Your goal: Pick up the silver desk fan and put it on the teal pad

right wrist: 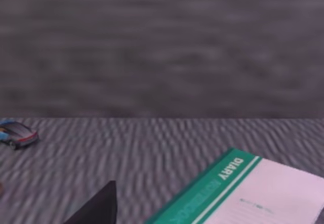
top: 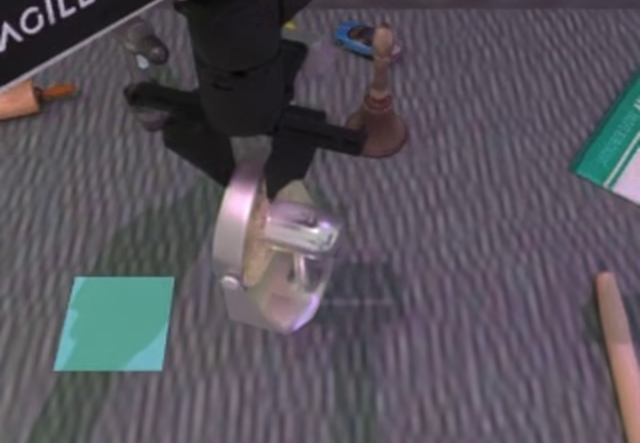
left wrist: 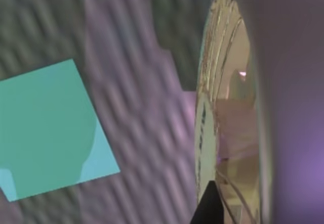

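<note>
Gripping the silver desk fan by the top of its rim, the left tool appears closed on it, judging from the top view. The fan looks rigid, fairly heavy and slick-skinned, so the thin rim edge seems the surest hold. It hangs directly below the tool near the table's centre, with the teal pad at its eight o'clock, well apart. The right arm is parked.
</note>
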